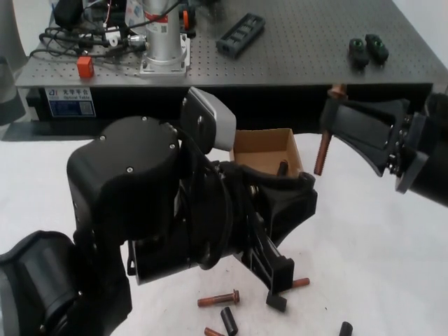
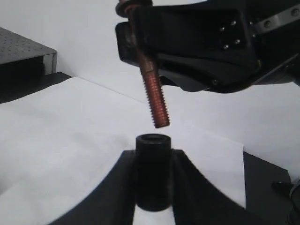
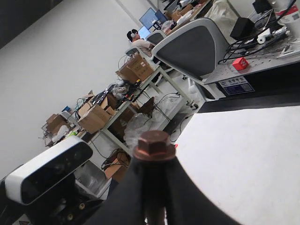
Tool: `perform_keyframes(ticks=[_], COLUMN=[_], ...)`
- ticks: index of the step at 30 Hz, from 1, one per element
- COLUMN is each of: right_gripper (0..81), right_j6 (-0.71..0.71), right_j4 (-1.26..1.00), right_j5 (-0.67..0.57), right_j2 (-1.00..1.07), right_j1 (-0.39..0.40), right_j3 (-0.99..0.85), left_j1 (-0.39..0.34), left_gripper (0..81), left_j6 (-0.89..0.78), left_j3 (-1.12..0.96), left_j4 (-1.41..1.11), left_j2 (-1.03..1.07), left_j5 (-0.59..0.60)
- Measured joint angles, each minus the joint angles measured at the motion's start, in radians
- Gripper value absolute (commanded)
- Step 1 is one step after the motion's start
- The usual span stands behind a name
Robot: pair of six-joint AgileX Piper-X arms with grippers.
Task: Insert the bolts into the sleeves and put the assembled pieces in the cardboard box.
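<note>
Hanging bolt [image 2: 149, 75] over sleeve [image 2: 152, 173], cardboard box [image 1: 260, 150]

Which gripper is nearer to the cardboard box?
Left. The left gripper, holding a sleeve, is at the box's near wall; the right gripper, holding a bolt, is apart, past its right wall.

Copper bolt [image 3: 153, 146] between the 2 fingers of the right gripper [image 3: 154, 169]
</note>
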Motion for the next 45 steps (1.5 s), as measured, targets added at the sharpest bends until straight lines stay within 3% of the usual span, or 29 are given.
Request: perform_keyframes(ticks=[7, 25, 27, 29, 31, 38, 42, 45], right_gripper=[2.8, 0.1, 10.1, 27.5, 39.6, 41.1, 41.1, 41.1], right_j6=[-0.003, -0.071, -0.121, -0.152, -0.182, -0.217, -0.220, -0.224], right_j4=[0.032, 0.059, 0.065, 0.067, 0.076, 0.078, 0.079, 0.116], right_j5=[-0.033, -0.094, -0.106, -0.116, -0.140, -0.163, -0.167, -0.163], right_j2=[0.000, 0.000, 0.000, 0.000, 0.000, -0.003, -0.049, -0.100], right_j1=[0.014, 0.014, 0.014, 0.014, 0.016, 0.001, -0.114, -0.260], right_j3=[0.000, 0.000, 0.000, 0.000, 0.000, 0.000, 0.000, 0.000], left_j1=[0.000, 0.000, 0.000, 0.002, 0.006, 0.031, 0.102, 0.164], left_gripper=[0.7, 0.7, 0.7, 0.7, 0.7, 0.7, 0.7, 0.7], left_j6=[0.000, -0.030, -0.030, -0.032, -0.032, -0.029, -0.041, -0.046], left_j3=[0.002, 0.007, 0.007, 0.007, 0.007, -0.023, -0.173, -0.416], left_j4=[-0.001, -0.001, 0.001, -0.001, -0.001, 0.001, 0.051, 0.239], left_j2=[0.000, 0.000, 0.000, 0.000, 0.000, 0.036, 0.180, 0.353], left_j5=[0.047, 0.034, 0.035, 0.020, 0.012, -0.107, -0.184, -0.205])
